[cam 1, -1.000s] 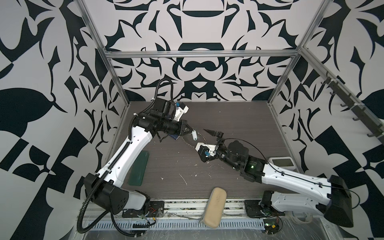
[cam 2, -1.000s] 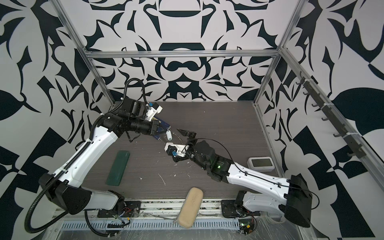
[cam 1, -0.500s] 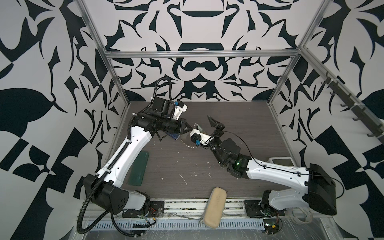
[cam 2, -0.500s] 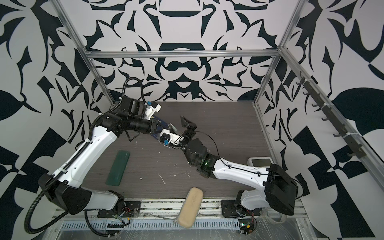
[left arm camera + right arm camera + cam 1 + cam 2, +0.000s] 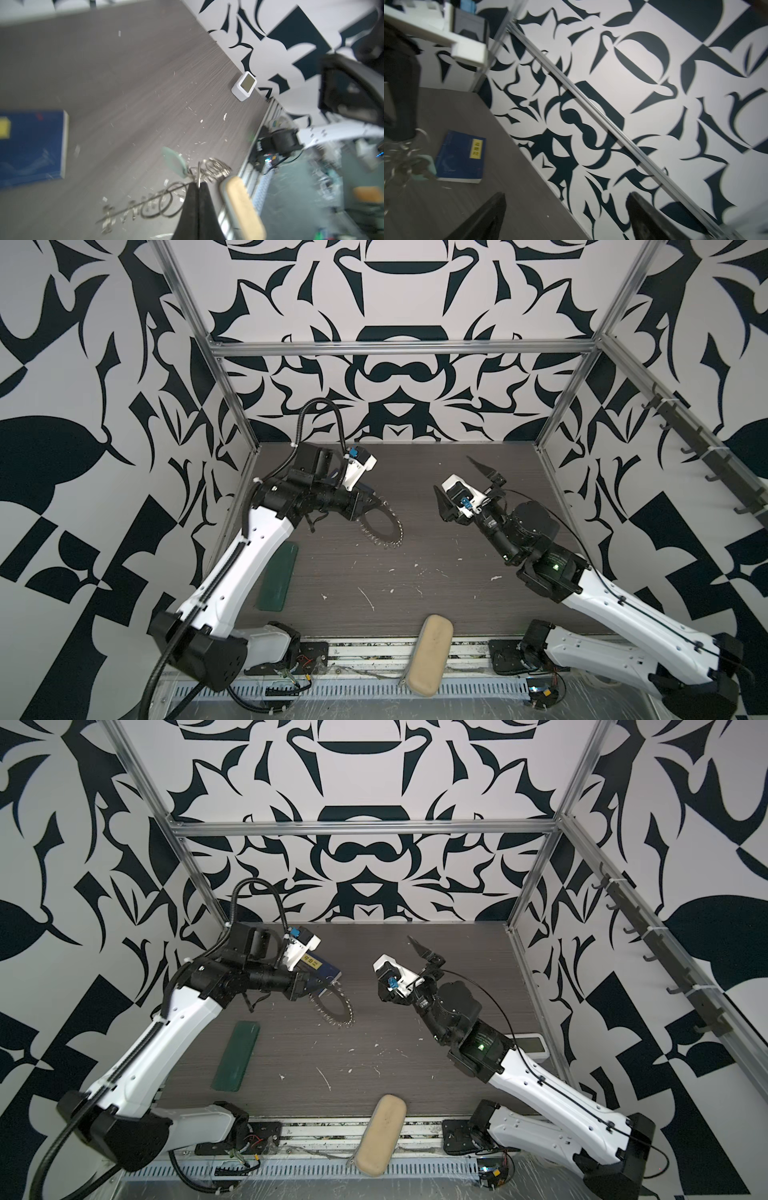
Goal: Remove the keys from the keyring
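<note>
Both top views are bright and evenly lit from above, without glare; only soft, pale shadows lie on the counter (image 5: 415, 572). The wide lens bows the frame posts (image 5: 232, 393) outward toward the edges.

My wrist views are poorer. In the left one, my left pincer (image 5: 198, 186) is a dark, soft-edged wedge too close to focus, the keyring (image 5: 145, 205) is fuzzy, and the far side smears into streaks; the small white box (image 5: 244, 85) is sharpest. In the right one, my right pincer (image 5: 565, 195) looms blurred, yet the wall (image 5: 633, 83) pattern and the blue book (image 5: 460, 155) are fairly crisp.
</note>
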Available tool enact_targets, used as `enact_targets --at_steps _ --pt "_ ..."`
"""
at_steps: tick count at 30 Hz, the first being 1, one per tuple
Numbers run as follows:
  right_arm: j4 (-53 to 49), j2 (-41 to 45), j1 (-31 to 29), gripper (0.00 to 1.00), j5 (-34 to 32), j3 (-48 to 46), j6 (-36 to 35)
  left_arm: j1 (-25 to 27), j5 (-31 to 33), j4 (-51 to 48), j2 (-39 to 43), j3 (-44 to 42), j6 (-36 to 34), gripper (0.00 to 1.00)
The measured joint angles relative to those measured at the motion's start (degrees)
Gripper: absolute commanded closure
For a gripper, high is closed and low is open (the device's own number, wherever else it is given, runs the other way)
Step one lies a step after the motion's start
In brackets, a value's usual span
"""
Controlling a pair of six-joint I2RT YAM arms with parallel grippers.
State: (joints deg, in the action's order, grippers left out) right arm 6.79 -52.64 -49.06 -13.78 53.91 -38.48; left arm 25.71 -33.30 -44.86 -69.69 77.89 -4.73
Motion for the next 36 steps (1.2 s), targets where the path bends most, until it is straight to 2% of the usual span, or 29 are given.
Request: enact_targets --at_steps 3,7,13,19,33,36 --pt "-4.0 -0.1 0.3 0.19 10.5 0.0 2.6 0.0 -1.2 3.2 6.6 -4.7 -8.2 1.0" --pt "-7.5 -3.0 0.3 0.38 23.0 1.0 5.8 0.0 -4.2 5.7 11.7 -8.9 -19.1 1.0" --pt "-9.9 -9.1 0.3 0.54 33.5 3.3 8.7 0.0 -7.1 7.0 14.0 -12.2 -30.8 1.0" --pt "-10.2 -11.7 0.3 0.69 38.9 5.7 10.0 0.0 -8.8 8.1 14.3 -12.6 -36.0 1.0" --pt "-10.5 -16.2 0.0 0.77 43.4 9.2 10.1 0.0 -11.6 9.1 13.6 -12.7 -38.9 1.0" --pt "-10.7 -17.0 -0.1 0.81 43.8 9.9 10.0 0.0 -11.8 9.1 13.4 -12.7 -38.9 1.0"
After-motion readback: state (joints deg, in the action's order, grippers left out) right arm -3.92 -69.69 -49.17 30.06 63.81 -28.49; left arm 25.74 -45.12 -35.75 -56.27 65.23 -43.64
